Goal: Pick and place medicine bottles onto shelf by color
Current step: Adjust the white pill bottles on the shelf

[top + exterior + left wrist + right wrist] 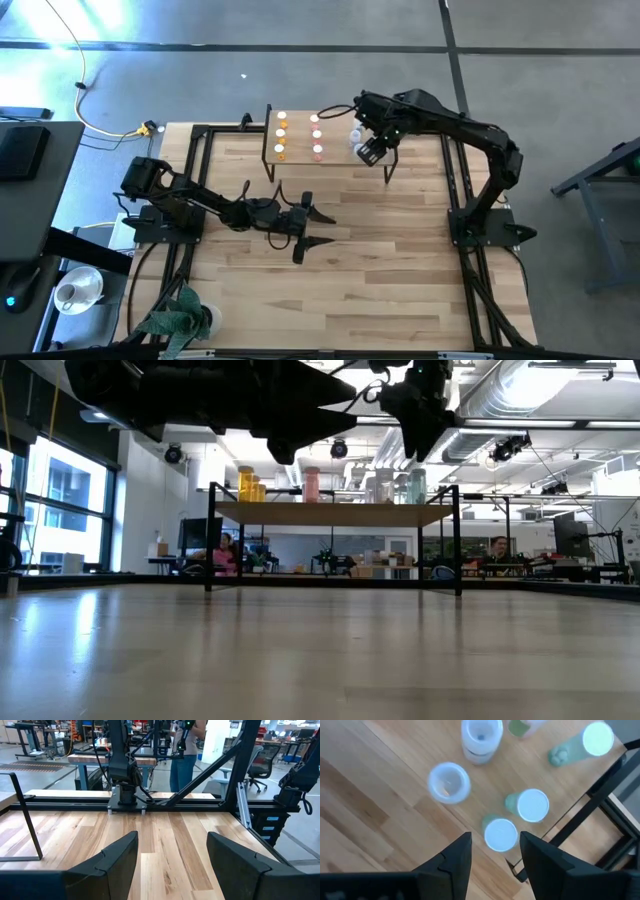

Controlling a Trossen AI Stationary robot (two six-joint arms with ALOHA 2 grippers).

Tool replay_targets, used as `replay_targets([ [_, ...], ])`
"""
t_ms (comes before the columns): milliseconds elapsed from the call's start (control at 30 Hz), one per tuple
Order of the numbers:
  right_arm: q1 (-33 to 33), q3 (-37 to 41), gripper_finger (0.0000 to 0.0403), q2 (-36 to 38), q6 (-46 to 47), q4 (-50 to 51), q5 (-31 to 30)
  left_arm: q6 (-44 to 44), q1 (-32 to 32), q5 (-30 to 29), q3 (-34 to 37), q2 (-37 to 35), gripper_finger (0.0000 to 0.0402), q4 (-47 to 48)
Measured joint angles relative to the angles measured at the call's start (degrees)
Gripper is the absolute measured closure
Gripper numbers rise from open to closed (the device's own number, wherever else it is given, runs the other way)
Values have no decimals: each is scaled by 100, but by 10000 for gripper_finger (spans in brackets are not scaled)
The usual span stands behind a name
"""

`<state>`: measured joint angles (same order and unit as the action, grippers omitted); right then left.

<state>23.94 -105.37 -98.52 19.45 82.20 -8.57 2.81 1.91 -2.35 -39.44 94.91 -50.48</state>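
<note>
Right gripper (pixel 372 152) poised above the shelf's right end, fingers (pixel 451 861) parted with an empty gap between them, pointing down at a teal green bottle (pixel 500 834) with a white cap. Beside that bottle, on the shelf (pixel 395 795), a second teal green bottle (pixel 532 805), a third (pixel 596 740) nearer the shelf's edge, and two pale blue-white bottles (pixel 449 782) a little apart. Seen from above, shelf (pixel 296 158) at the far middle of the wooden table (pixel 330 290), carrying a column of orange bottles (pixel 281 135) on its left part and a column of pink-red bottles (pixel 317 135) beside them, with the pale and green ones under the right arm. From table height, bottles standing upright on the board: orange (pixel 246 483), pink (pixel 311 484), then pale and green (pixel 416 485) toward the right. Left gripper (pixel 314 228) raised over the middle of the table, well apart from the shelf, fingers (pixel 110 865) spread wide and holding nothing. Beyond the table, a person (pixel 224 555) seated at a desk and another person (pixel 498 554) farther right. Potted plant (pixel 182 318) at the table's near left corner.
</note>
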Motion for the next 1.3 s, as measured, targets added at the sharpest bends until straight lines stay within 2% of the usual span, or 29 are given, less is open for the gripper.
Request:
replay_targets([
  [267,-40,-407,244,0,-17,-218,156,24,0,2,0,0,175,144],
  [500,-346,-447,244,-2,-348,-1758,156,253,0,66,0,0,175,553],
  [667,-397,-449,244,-2,-90,-2601,159,216,0,170,-7,-307,175,1267],
  [967,-165,-458,253,-400,54,-2145,335,321,21,165,-13,-1361,175,2525],
  [1300,-56,-449,254,-916,-195,-1957,816,299,127,-31,-13,-1523,175,3011],
])
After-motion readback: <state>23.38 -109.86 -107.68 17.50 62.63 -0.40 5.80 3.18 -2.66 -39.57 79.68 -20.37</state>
